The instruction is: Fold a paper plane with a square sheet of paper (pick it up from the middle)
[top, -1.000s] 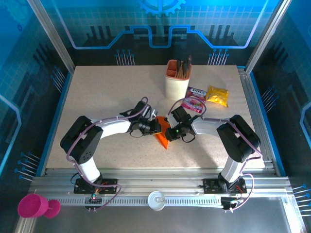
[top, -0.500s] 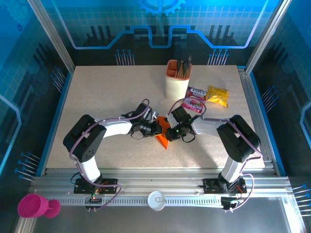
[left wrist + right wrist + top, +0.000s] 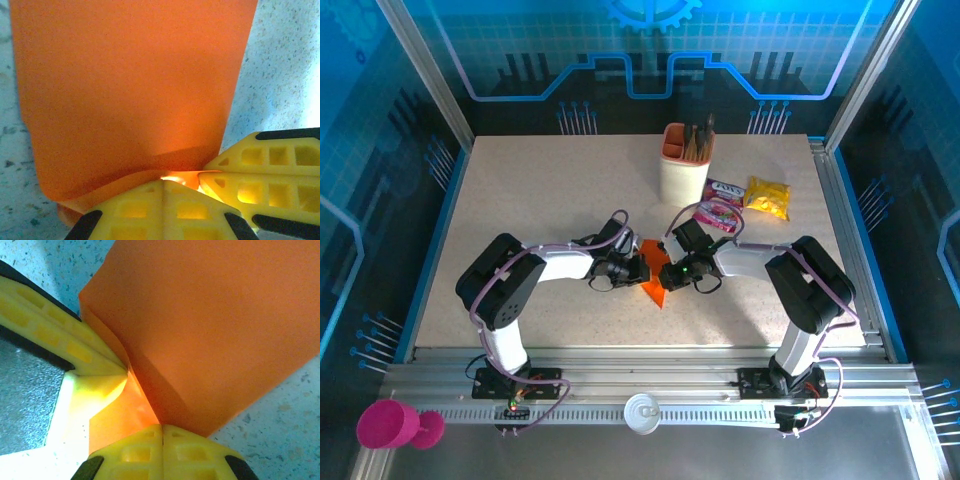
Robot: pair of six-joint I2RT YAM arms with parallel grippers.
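At the middle of the speckled beige tabletop, the creased sheet of thin bright orange paper is clamped from both sides by the left gripper and the right gripper, whose shut yellow fingertips are almost touching.

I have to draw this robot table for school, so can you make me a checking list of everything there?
Surface: speckled beige table, flat.
Job's things: orange paper, folded, in the middle between the arms.
Clutter: pen cup, pink packet and yellow packet at the far side, apart from the paper.
Grippers: left gripper and right gripper both shut on the orange paper, tips close together.
Cables: purple cables looped along both arms.
Surroundings: blue glowing walls; pink cup off the table, near left.
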